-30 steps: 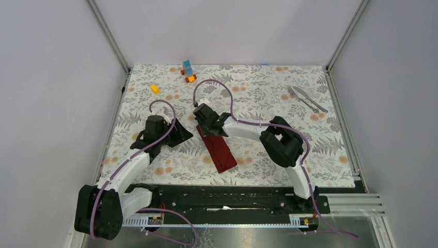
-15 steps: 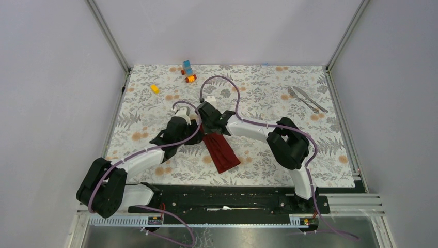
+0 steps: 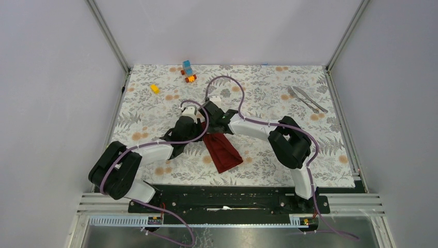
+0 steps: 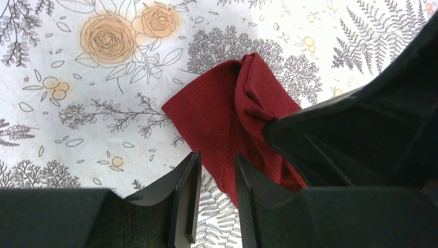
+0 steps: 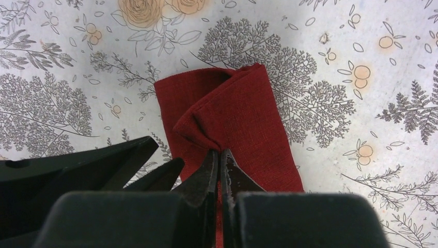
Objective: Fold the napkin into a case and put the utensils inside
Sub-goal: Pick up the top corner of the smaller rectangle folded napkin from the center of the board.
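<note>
Right wrist | napkin (image 5: 243, 119) pinched in right gripper (image 5: 221, 155) jaws | left gripper (image 4: 217, 173) astride edge

The napkin (image 3: 223, 151) is a dark red cloth folded into a narrow strip; it lies slantwise near the middle of the table, its lower end toward the near edge; its far end is puckered into a raised crease, the top layer pinched in the closed right gripper (image 5: 219, 155); the utensils (image 3: 307, 99), a slim silver fork (image 3: 303, 101) and knife (image 3: 311, 99), lie side by side, aslant, near the far right corner.
</note>
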Robot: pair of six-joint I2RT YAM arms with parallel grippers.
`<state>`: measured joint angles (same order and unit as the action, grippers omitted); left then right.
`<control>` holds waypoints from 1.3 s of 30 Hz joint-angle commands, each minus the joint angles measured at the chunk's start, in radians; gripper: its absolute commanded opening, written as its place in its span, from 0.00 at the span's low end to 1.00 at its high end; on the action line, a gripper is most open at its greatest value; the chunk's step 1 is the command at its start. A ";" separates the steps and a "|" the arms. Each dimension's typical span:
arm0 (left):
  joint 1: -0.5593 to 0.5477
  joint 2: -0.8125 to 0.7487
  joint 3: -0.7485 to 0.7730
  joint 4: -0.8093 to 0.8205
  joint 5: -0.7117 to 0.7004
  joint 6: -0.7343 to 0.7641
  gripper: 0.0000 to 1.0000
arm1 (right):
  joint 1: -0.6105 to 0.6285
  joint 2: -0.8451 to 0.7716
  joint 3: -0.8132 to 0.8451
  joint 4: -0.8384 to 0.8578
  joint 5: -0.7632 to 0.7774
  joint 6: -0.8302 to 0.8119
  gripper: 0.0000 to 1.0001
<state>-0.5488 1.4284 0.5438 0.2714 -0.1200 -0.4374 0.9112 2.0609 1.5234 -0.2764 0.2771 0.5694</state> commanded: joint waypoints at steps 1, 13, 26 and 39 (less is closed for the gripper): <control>-0.009 0.019 -0.012 0.164 -0.030 0.036 0.34 | 0.001 -0.071 -0.032 0.024 -0.022 0.034 0.00; -0.013 0.086 -0.024 0.243 -0.019 0.029 0.33 | -0.007 -0.070 -0.042 0.043 -0.052 0.052 0.00; -0.039 0.147 0.024 0.173 -0.077 0.058 0.30 | -0.029 -0.085 -0.055 0.057 -0.075 0.058 0.00; -0.056 0.203 0.088 0.107 -0.123 0.058 0.30 | -0.029 -0.074 -0.062 0.066 -0.097 0.061 0.00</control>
<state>-0.5911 1.5997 0.5842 0.4049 -0.1967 -0.4000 0.8749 2.0464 1.4609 -0.2298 0.1886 0.6189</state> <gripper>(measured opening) 0.313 0.022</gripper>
